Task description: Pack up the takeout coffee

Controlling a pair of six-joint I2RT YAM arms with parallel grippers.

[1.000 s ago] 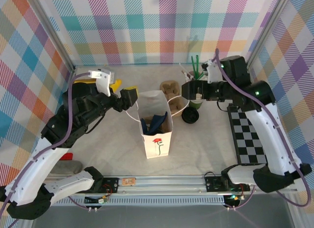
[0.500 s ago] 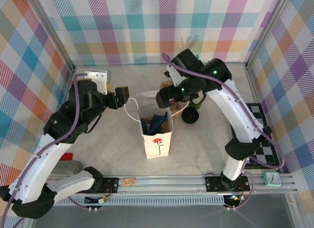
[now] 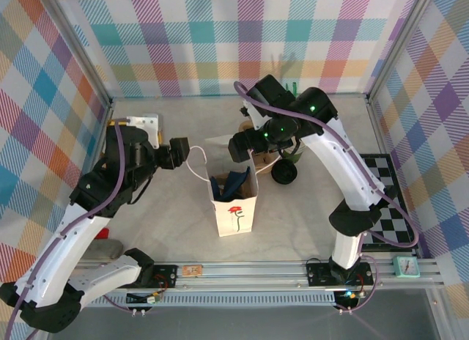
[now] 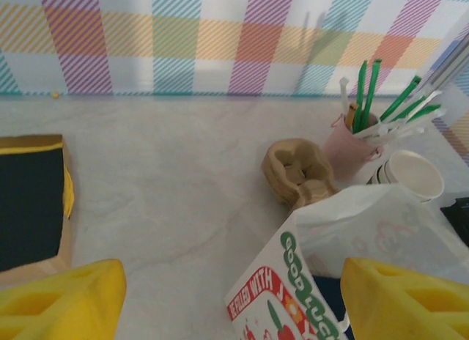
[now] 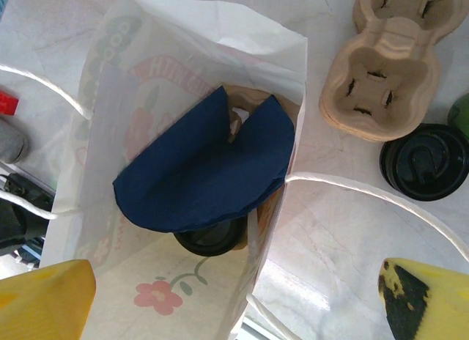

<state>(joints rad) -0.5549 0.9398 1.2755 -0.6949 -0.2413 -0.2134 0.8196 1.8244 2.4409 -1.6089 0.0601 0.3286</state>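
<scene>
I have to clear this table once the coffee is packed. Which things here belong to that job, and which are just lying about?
Job in hand:
- white paper bag
- black-lidded cup inside it, probably the coffee, under the blue napkin

Lying about:
- cardboard cup carrier
- loose black lids
- pink cup of green straws
- lidless cups

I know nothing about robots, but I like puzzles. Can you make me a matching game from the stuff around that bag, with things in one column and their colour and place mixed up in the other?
Things:
1. paper bag
2. napkin
3. cup carrier
4. straws

Descriptions:
A. green and white, standing in a pink cup
B. white, upright, with a red flower printed on it
C. brown cardboard, lying on the table beside the bag
D. dark blue, tucked inside the bag

Pairs: 1-B, 2-D, 3-C, 4-A
</scene>
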